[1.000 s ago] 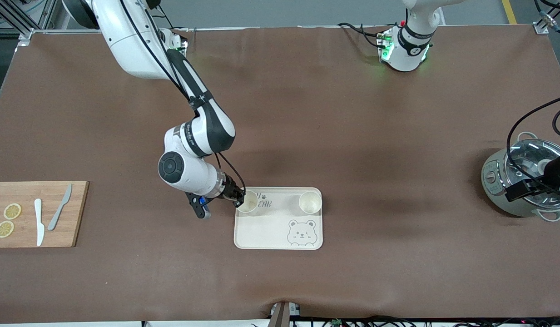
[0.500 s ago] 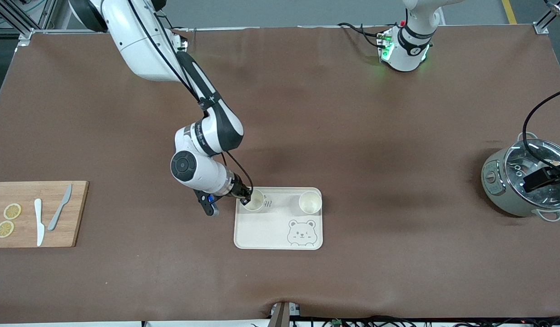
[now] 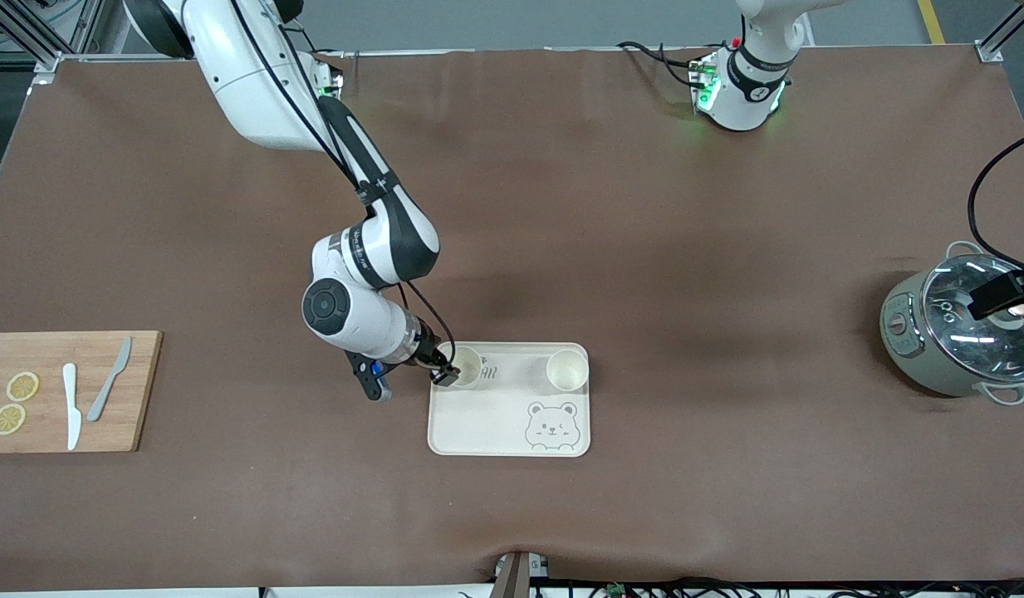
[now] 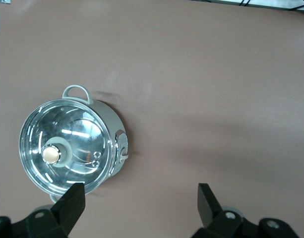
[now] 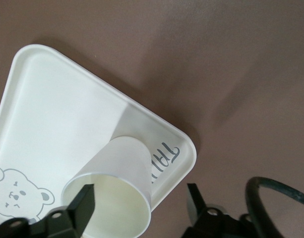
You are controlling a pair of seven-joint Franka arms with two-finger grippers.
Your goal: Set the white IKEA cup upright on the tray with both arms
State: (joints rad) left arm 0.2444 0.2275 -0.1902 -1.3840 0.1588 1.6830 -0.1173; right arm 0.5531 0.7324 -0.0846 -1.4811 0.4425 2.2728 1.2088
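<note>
Now two plain white cups stand upright on the cream bear-face tray [image 3: 495, 432]; my right gripper [image 3: 447, 373] straddles one cup [image 3: 467, 366], fingers spread, while the other cup [image 3: 567, 370] stands apart and my left gripper [image 4: 139, 198] waits open above the pot [image 3: 952, 336].

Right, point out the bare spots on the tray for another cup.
Free: the cream rectangular tray beside the bear drawing, and between the two white cups. Crowded: the corner where the right gripper stands open around one cup.
</note>
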